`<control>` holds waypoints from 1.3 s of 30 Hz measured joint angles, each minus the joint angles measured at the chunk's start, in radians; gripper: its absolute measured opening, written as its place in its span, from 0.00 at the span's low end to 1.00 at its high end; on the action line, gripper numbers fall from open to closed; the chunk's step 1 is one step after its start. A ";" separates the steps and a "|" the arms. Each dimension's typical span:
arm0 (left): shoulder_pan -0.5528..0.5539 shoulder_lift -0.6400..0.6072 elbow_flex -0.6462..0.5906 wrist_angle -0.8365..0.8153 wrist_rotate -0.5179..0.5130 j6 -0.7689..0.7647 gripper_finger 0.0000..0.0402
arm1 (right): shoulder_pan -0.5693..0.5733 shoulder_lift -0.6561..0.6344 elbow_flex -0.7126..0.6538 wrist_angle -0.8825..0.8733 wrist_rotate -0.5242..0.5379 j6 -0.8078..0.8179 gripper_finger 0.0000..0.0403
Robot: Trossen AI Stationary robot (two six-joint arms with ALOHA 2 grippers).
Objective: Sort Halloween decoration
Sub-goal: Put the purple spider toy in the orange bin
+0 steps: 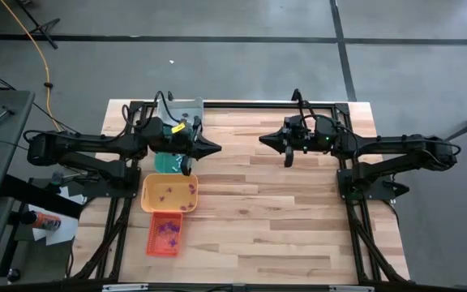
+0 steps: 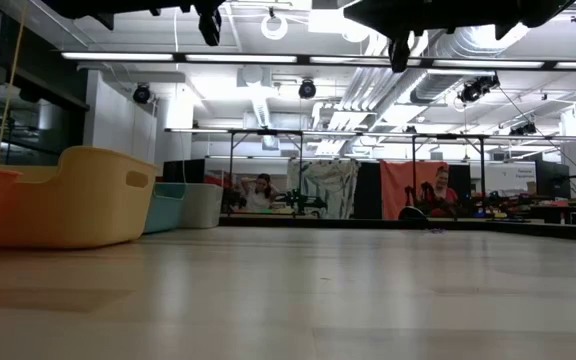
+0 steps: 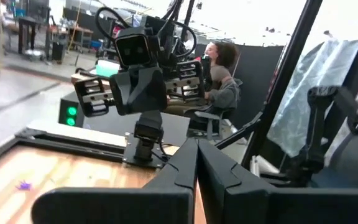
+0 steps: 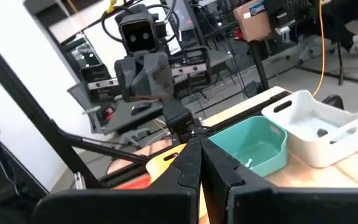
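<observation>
Pale wooden plank table (image 1: 258,203), both arms raised level above it.
Left gripper (image 1: 215,148) and right gripper (image 1: 263,139): jaws together, empty, tips facing; purple trinkets (image 1: 169,191) in yellow plastic tray (image 1: 147,191) near left gripper.

four trays (image 1: 169,195) in a row on table's (image 1: 282,219) left side, trinkets (image 1: 169,231) inside

Two matte black arms of blocky segments, black cables looping over each wrist; behind the tapered black fingers (image 3: 191,163), a boxy camera housing.
</observation>
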 joint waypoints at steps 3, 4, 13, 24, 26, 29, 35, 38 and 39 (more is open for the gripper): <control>0.000 0.000 0.000 0.000 0.000 -0.044 0.00 | 0.011 0.001 0.000 -0.011 0.029 0.049 0.00; 0.000 0.000 0.000 0.000 0.000 -0.045 0.00 | 0.018 0.005 0.007 -0.052 0.072 0.072 0.00; 0.003 0.000 0.000 0.002 0.000 -0.035 0.00 | -0.082 0.177 0.320 -0.838 0.453 0.003 0.17; 0.003 0.000 0.000 0.002 0.000 -0.049 0.00 | -0.486 0.485 0.447 -1.249 0.366 -0.001 0.47; 0.003 0.000 0.000 0.002 -0.001 -0.051 0.00 | -0.556 0.521 0.420 -1.259 0.319 0.031 0.49; 0.003 0.000 0.000 0.002 -0.001 -0.051 0.00 | -0.644 0.563 0.397 -1.246 0.289 0.072 0.50; 0.003 0.000 0.000 0.002 -0.001 -0.051 0.00 | -0.729 0.631 0.384 -1.210 0.255 0.105 0.48; 0.003 0.000 0.000 0.002 -0.001 -0.051 0.00 | -0.734 0.663 0.384 -1.173 0.200 0.113 0.46; 0.003 0.000 0.000 0.002 -0.001 -0.051 0.00 | -0.734 0.675 0.384 -1.160 0.186 0.119 0.45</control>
